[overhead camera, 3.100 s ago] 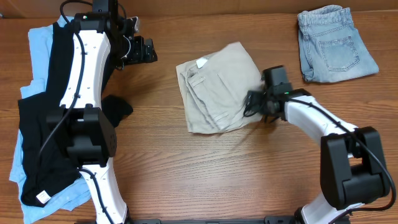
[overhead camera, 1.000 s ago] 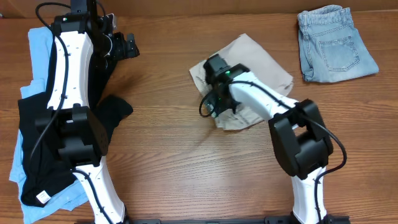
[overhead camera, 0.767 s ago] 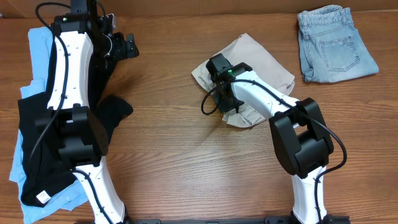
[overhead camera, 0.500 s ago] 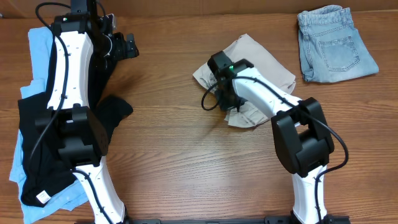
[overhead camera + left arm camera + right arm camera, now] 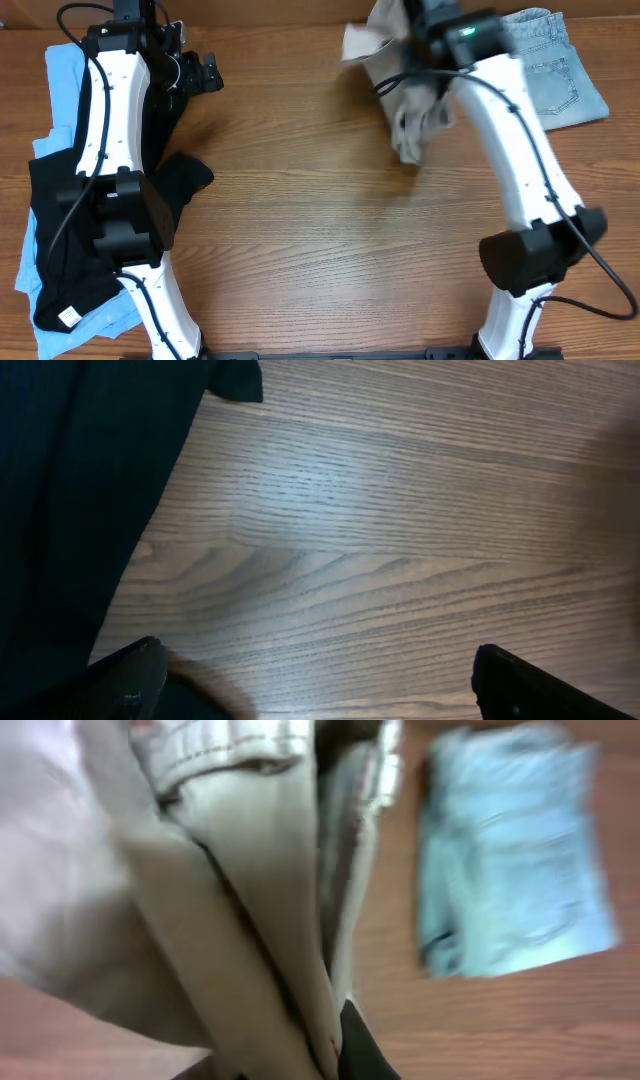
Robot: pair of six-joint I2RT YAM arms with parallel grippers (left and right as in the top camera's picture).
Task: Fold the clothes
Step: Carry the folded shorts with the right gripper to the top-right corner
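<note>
My right end effector [image 5: 428,40] pinches khaki pants [image 5: 412,125] dangling bunched beneath it; I should lower slowly, laying them flat beside jeans [image 5: 555,80] at its right. My left end effector [image 5: 335,685] is spread.

No text, brand or number can be read in any view. A small white tag [image 5: 67,316] sits on the black garment [image 5: 60,250] at the left of the overhead view, its print too small to make out.

beige shorts [image 5: 412,120] blurred, cropped at top — right claw [image 5: 420,45] buried inside.
</note>
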